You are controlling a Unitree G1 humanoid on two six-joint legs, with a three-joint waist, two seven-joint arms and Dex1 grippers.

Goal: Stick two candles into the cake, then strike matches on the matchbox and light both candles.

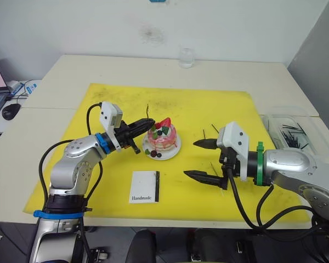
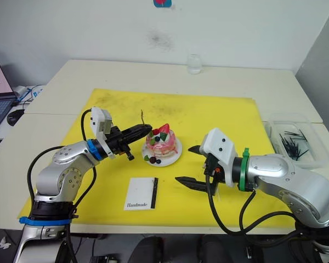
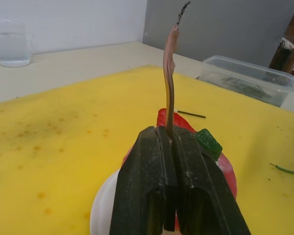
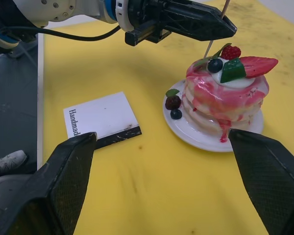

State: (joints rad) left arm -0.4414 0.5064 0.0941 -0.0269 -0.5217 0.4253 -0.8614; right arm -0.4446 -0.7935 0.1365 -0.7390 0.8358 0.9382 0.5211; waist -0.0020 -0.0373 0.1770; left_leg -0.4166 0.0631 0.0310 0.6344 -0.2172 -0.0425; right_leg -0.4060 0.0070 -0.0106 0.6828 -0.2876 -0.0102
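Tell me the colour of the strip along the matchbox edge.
Black, on the white matchbox; the right wrist view shows it best.

We note cream table [image 1: 60, 82] carrying yellow mat [image 1: 208, 109], glass [image 1: 186, 57] at far edge, clear tub [image 1: 296, 131] of dark sticks beside mat.

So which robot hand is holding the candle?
The left gripper, beside the cake, pinches the candle upright. The right gripper is open and holds nothing.
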